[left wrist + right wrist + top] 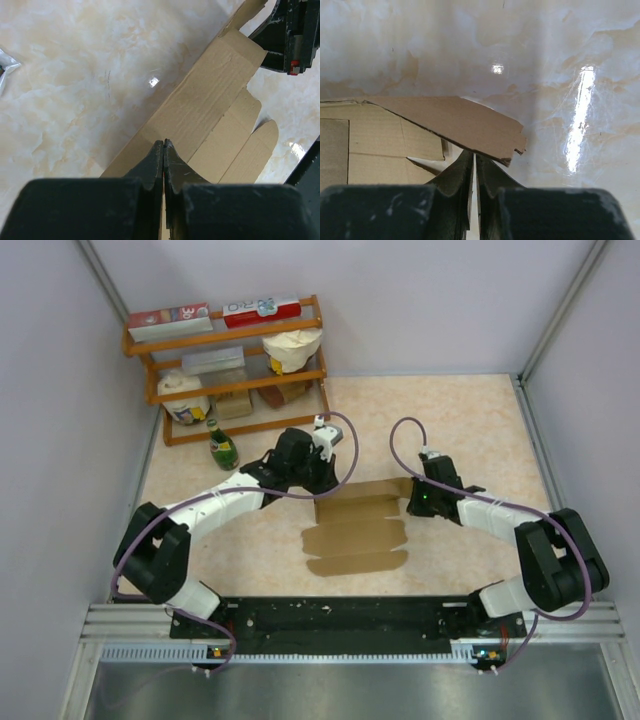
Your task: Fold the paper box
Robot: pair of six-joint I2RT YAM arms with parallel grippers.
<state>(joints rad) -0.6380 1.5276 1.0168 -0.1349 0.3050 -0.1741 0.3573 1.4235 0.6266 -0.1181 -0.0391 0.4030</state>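
Observation:
The paper box (355, 535) lies mostly flat on the marble table between the two arms, brown with scalloped flaps toward the near side. My left gripper (318, 478) is shut, with its tips (164, 141) over the box's far left panel (210, 95). I cannot tell whether it pinches the cardboard, only rests on it, or does neither. At the box's far right end, my right gripper (411, 502) is shut on a flap (455, 122). That flap is lifted off the table and slants across the right gripper (474, 155).
An orange wooden shelf (240, 370) with printed boxes and a cream bag stands at the back left. A green bottle (223, 448) stands in front of it, close to the left arm. Grey walls close in both sides. The right arm's black body (290, 35) shows in the left wrist view.

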